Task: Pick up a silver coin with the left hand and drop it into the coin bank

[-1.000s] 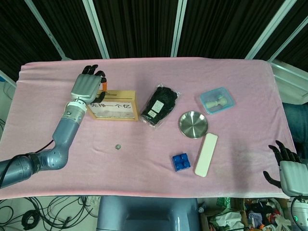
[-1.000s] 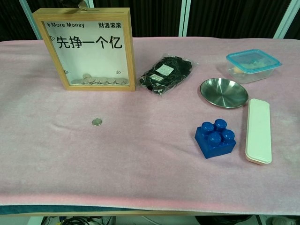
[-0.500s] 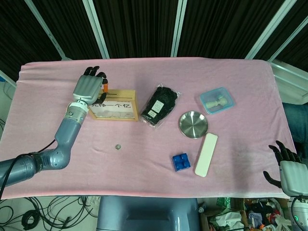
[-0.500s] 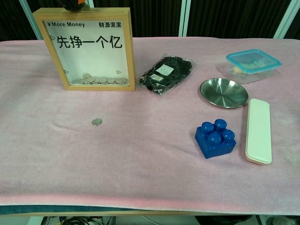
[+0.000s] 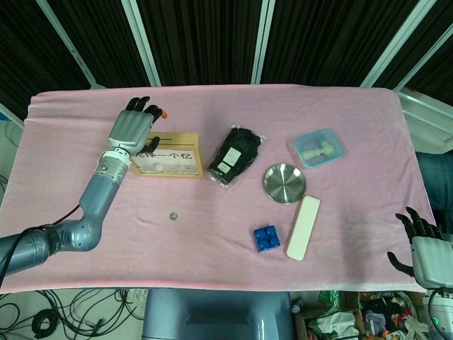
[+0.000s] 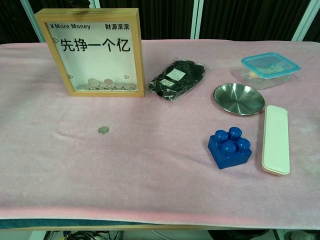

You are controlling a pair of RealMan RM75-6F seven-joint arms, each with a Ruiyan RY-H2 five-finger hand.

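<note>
Now left robot hand (image 5: 132, 127) sits above the coin bank (image 6: 92, 52) top, fingers spread, holding nothing; one silver coin (image 6: 103, 130) lies on tabletop (image 6: 150, 165); right robot hand (image 5: 422, 249) released

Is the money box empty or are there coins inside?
Not empty. Through the clear front of the coin bank, a pile of silver coins lies along the bottom.

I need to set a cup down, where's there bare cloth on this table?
Bare cloth lies left of the blue block, around the silver coin, and along the near edge. It is crowded on the right, among the steel dish, white case and lidded container.
</note>
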